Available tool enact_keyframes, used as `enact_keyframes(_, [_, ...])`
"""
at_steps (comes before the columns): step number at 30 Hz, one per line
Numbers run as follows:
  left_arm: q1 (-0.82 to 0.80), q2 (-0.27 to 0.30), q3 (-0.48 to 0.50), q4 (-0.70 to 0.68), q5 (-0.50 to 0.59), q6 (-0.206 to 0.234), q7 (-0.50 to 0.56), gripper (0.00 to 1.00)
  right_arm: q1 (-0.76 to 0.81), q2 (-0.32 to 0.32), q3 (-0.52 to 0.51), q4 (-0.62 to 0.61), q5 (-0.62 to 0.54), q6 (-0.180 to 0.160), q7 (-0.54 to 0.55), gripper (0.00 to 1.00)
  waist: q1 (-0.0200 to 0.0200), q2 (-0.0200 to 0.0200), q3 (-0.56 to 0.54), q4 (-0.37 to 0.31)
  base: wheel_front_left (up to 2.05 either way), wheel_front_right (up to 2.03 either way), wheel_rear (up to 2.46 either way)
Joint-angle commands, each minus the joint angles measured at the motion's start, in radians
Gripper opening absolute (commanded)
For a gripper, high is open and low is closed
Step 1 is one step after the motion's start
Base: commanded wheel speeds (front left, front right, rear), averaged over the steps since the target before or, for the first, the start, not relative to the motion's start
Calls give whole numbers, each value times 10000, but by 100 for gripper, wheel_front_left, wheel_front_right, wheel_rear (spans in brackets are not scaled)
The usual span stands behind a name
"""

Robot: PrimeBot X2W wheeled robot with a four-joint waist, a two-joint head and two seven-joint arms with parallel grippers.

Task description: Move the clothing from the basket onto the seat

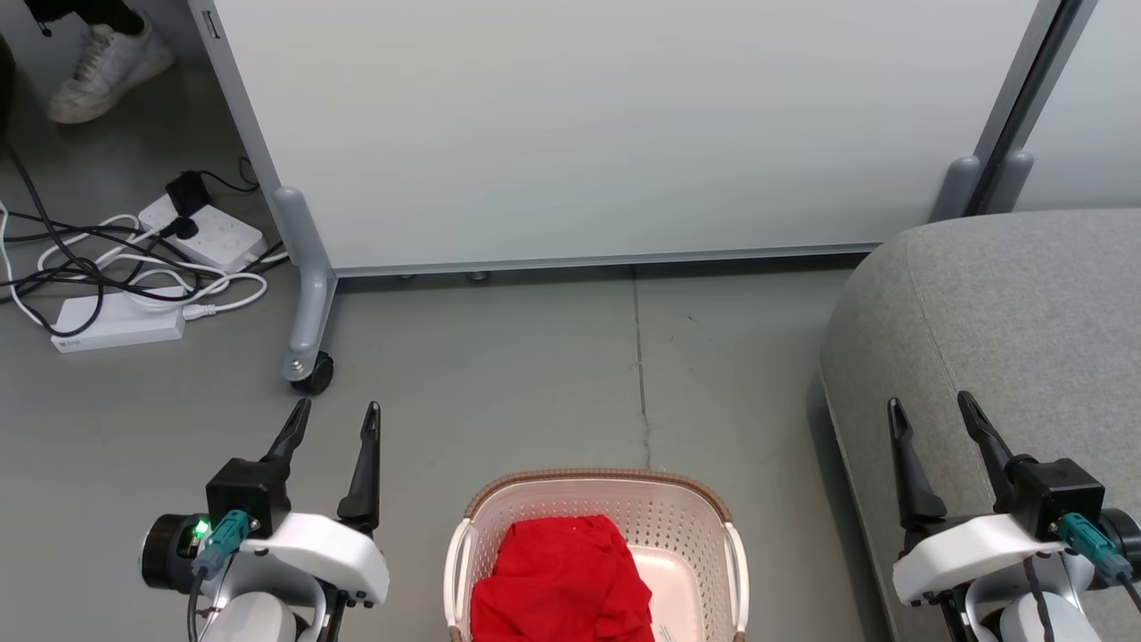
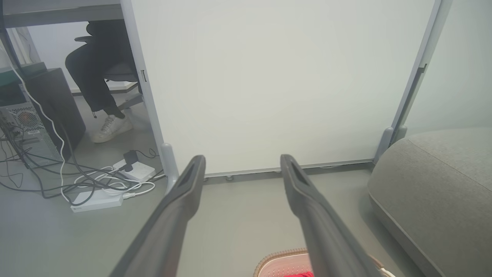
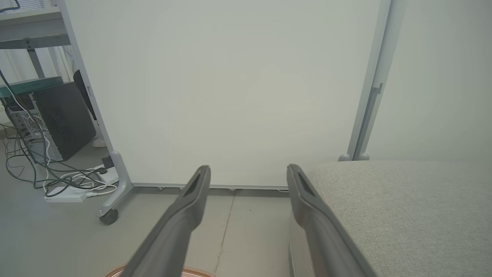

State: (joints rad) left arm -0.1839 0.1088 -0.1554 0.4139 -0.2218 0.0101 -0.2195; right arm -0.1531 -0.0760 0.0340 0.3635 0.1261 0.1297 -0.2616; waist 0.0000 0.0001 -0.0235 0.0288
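While both arms rest low at the near edge of the head view, the left gripper [image 1: 338,406] is to the left of the basket [image 1: 597,477] and the right gripper [image 1: 929,399] is to its right, in front of the near part of the seat [image 1: 1007,312]. Each gripper has its two dark fingers spread wide apart and holds nothing.

The basket stands on the grey floor [image 1: 535,357] between the two arms, close to the robot. The clothing [image 1: 562,580] lies inside it as a crumpled red heap, more on the left side, so the pale bottom of the basket shows on the right. The heap is nearer to the robot than both pairs of fingertips, and no gripper touches it or the basket. The seat is on the right of the basket, apart from it, with a strip of floor between them.

The head view gives the heap almost whole. The left wrist view gives just a small red bit at its bottom edge, under the far rim of the basket. It adds a seated person's leg [image 2: 96,77] and a computer case [image 2: 23,130] on the far left, beyond the pale partition panel [image 2: 269,77]. The right wrist view gives the flat top of the seat just beside the right finger, and the panel's wheel [image 3: 108,216].
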Motion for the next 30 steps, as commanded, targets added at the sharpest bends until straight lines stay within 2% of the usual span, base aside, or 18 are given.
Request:
enact_keyframes(1, [-68,13,-29,-43,-30,48,-9,100,-21,-59,-45,-57,34,21,-23,100,0,-1,61,-27,0,0,0])
enact_keyframes(6, [-471,-119,-255,-71,-69,-35,56,100,-229,-34,0,-352,-19,19,90,100,0,-1,594,-213,0,0,0])
enact_keyframes(13, [-1475,-358,-1008,687,113,-279,120,100,-822,-35,129,-1149,35,19,245,100,0,-1,2153,-743,0,0,0])
enact_keyframes(25, [-4051,-477,-2872,3984,1110,-864,620,100,-2169,161,631,-2740,282,19,39,100,0,-1,5685,-2054,0,0,0])
enact_keyframes(30, [-5072,-154,-3528,5420,1713,-1067,826,100,-2578,241,947,-3246,515,18,-51,100,0,-1,6863,-2817,0,0,0])
